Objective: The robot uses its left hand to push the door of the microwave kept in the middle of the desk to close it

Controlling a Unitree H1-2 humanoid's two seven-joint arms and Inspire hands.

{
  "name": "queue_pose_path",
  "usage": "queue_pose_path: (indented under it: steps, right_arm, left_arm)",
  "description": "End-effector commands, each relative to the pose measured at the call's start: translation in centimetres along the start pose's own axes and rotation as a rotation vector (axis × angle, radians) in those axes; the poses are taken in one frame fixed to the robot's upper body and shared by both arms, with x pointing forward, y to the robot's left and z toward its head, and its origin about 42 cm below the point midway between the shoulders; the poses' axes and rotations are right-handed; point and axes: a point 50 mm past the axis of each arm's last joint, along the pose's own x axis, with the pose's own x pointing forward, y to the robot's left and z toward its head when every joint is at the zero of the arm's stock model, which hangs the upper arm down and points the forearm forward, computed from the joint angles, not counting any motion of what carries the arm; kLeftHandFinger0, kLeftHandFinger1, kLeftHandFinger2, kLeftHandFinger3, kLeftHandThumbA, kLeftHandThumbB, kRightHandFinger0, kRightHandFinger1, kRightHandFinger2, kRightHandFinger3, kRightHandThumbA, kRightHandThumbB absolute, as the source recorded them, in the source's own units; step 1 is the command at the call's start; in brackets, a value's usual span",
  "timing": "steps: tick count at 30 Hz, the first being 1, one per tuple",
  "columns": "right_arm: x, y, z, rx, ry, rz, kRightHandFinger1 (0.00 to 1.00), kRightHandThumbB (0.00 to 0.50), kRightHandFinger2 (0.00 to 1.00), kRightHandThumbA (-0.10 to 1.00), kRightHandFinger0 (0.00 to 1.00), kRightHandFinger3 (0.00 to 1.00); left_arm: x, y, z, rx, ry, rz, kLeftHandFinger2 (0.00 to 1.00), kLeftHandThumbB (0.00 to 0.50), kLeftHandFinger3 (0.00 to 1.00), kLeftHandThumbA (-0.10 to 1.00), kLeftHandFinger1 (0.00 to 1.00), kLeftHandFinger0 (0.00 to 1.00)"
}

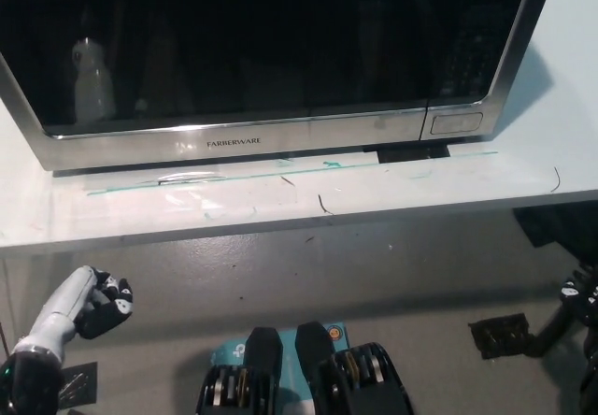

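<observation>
Head view, left robot hand: the white left robot hand [93, 303] sits low at the lower left, below the bench edge and over the grey floor [374, 265]; its fingers are curled into a loose fist and it holds nothing.
Right robot hand: only a bit of the black right robot hand [577, 307] shows at the right edge, low down; whether it is open or closed cannot be told.
Microwave relative to hand: the microwave [271, 139] stands on the bench, well above and to the right of the left robot hand, with no contact between them.
Door: the dark glass door [262, 41] lies flush with the steel front, closed; a pale reflection shows in the glass at the left.
Inside: the glass is too dark to show any contents.
Bench: the white bench [392, 191] has a bare strip in front of the microwave, with small scratch marks and a thin green line.
Open room: the floor between the bench edge and the left robot hand is bare.
</observation>
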Motion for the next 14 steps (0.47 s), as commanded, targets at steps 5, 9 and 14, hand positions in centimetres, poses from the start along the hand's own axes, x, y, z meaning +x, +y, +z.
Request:
queue_pose_path:
  steps: [5,9,14]
  right_arm:
    - [1.2,0.1,3.1,0.01,-0.098,0.013,0.75,0.0,0.78,0.45,0.82,0.78]
    - [1.1,0.2,3.2,0.024,-0.099,0.006,0.74,0.0,0.77,0.44,0.79,0.77]
    - [1.2,0.4,3.5,0.02,-0.106,0.011,0.76,0.0,0.79,0.44,0.82,0.78]
  left_arm:
    - [2.7,0.6,0.0,-0.048,0.018,0.076,0.32,0.09,0.46,-0.1,0.19,0.14]
    - [3.5,0.1,-0.3,-0.131,0.078,0.099,0.3,0.113,0.44,-0.08,0.15,0.1]
    - [4.5,-0.7,-0.8,-0.262,0.124,0.136,0.29,0.083,0.44,-0.1,0.13,0.06]
